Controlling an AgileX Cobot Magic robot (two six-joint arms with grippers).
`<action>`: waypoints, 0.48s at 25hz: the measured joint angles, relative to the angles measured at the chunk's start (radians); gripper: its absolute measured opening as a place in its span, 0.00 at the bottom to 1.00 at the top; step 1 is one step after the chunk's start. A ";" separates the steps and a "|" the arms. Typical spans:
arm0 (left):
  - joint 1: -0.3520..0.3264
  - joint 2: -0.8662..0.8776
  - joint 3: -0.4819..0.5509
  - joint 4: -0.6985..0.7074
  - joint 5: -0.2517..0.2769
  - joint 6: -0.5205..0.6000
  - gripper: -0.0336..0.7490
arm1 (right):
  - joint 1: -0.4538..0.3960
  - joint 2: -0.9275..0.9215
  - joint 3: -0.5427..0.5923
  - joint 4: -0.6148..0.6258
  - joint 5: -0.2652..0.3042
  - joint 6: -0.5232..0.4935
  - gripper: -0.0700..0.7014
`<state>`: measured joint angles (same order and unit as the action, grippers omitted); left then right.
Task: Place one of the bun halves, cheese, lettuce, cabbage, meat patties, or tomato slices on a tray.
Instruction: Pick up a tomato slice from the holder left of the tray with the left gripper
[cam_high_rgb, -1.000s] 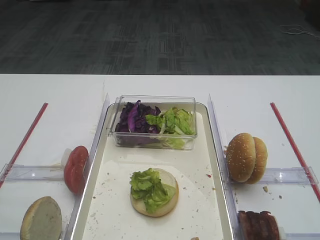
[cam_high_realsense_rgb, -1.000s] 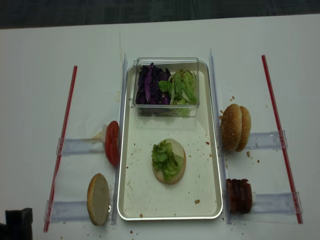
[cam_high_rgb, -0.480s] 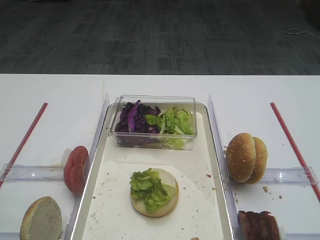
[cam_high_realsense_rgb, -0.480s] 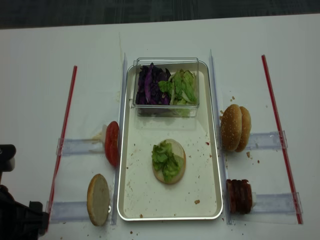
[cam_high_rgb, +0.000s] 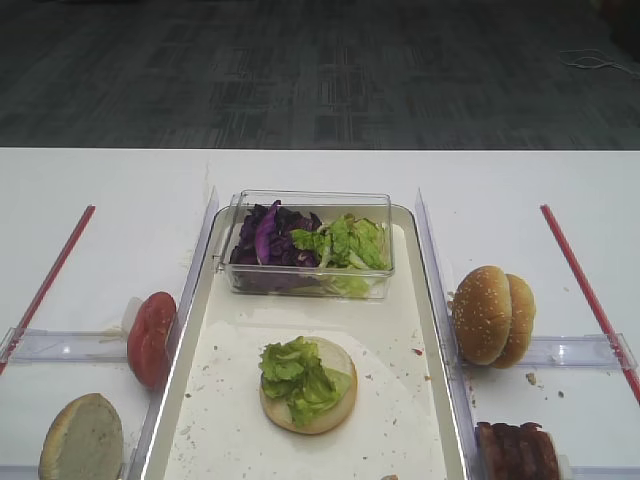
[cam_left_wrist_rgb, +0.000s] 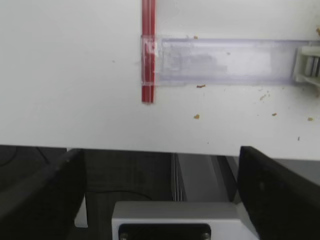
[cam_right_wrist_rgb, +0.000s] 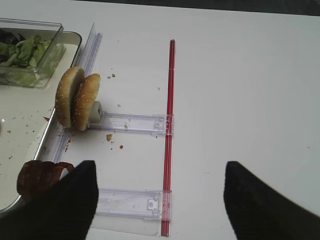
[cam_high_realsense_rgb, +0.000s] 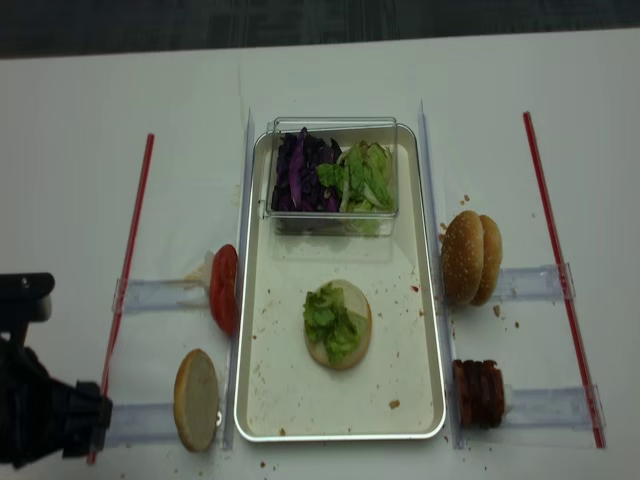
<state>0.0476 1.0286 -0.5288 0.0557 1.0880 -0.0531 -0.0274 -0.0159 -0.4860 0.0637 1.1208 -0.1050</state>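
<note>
My view: tray (cam_high_realsense_rgb: 262, 400) holds a bun half (cam_high_realsense_rgb: 340, 322) topped with lettuce (cam_high_realsense_rgb: 326, 315); both grippers (cam_left_wrist_rgb: 160, 165) (cam_right_wrist_rgb: 157, 192) gape empty; further layers remain.

The tray (cam_high_realsense_rgb: 425, 350) is off-white, crumb-speckled, with a silvery rim. Lettuce (cam_high_realsense_rgb: 328, 318) is bright green, cabbage (cam_high_realsense_rgb: 298, 170) dark purple. Buns (cam_high_realsense_rgb: 470, 257) are tan and seeded, tomato (cam_high_realsense_rgb: 224, 287) red, patties (cam_high_realsense_rgb: 479, 392) apparently reddish-brown, strips (cam_high_realsense_rgb: 555, 250) red.
</note>
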 joint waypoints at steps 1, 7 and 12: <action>0.000 0.026 -0.013 -0.002 -0.018 0.000 0.81 | 0.000 0.000 0.000 0.000 0.000 0.000 0.82; 0.000 0.228 -0.152 0.003 -0.073 0.000 0.81 | 0.000 0.000 0.000 0.000 0.000 0.000 0.82; 0.000 0.409 -0.309 0.019 -0.085 0.000 0.81 | 0.000 0.000 0.000 0.000 0.000 0.000 0.82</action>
<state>0.0476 1.4376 -0.8379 0.0743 1.0035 -0.0531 -0.0274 -0.0159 -0.4860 0.0637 1.1208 -0.1050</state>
